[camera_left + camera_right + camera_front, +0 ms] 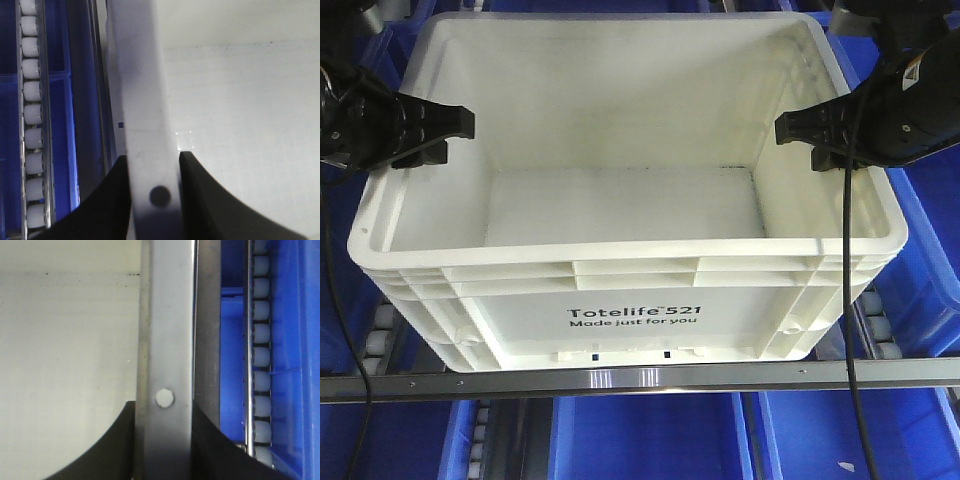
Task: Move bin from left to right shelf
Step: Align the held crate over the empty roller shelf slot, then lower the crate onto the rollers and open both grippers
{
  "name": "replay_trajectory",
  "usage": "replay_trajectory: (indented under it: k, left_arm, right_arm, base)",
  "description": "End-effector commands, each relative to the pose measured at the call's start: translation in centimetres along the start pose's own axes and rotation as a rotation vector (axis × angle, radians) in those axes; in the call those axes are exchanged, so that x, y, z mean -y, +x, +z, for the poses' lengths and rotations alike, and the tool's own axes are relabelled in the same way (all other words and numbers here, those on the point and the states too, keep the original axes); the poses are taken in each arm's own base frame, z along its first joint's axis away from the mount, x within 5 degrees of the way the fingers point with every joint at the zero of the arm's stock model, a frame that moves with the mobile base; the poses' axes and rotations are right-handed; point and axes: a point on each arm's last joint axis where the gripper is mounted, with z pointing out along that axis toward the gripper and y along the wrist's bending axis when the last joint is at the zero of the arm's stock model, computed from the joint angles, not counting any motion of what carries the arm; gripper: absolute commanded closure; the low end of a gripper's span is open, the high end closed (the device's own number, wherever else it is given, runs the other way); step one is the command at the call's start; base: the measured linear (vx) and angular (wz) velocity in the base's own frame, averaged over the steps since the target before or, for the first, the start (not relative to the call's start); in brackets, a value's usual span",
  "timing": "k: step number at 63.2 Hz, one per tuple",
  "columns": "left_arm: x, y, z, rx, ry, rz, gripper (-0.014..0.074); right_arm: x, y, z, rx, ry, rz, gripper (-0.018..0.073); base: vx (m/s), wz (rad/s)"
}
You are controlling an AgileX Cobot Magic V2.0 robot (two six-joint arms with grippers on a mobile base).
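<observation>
A white empty bin (620, 300) marked "Totelife 521" fills the front view, sitting on the shelf's roller rails. My left gripper (440, 125) is shut on the bin's left rim (145, 100), one finger outside and one inside the wall. My right gripper (810, 130) is shut on the bin's right rim (167, 340) in the same way. In the wrist views the black fingers (205, 200) (105, 450) press against both faces of each rim. The bin's floor (240, 125) shows bare.
Blue bins (920, 260) stand to both sides and on the lower level (650, 440). White roller tracks (32, 125) (261, 350) run beside the bin. A metal shelf rail (640, 378) crosses in front of it.
</observation>
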Motion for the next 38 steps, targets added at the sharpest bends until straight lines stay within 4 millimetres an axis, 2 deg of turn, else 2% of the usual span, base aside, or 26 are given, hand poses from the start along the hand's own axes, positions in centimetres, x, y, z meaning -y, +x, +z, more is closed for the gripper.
replay_trajectory:
  k: [1,12,38]
  left_arm:
    - [0.2,-2.0,-3.1,0.214,0.024,0.059,0.0461]
    - [0.4,-2.6,-1.8,0.238,0.032,0.061,0.0461]
    - [0.5,-3.4,3.6,0.242,0.012,0.094,0.0461]
  right_arm:
    - [1.1,-2.4,-2.1,0.239,0.064,-0.050,0.0460]
    - [1.1,-2.8,-0.3,0.236,0.084,-0.078,0.0460]
    - [0.4,-3.5,3.9,0.231,0.069,-0.102,0.0460]
  base:
    - [0.00,0.00]
    - [0.00,0.00]
    - [0.00,0.00]
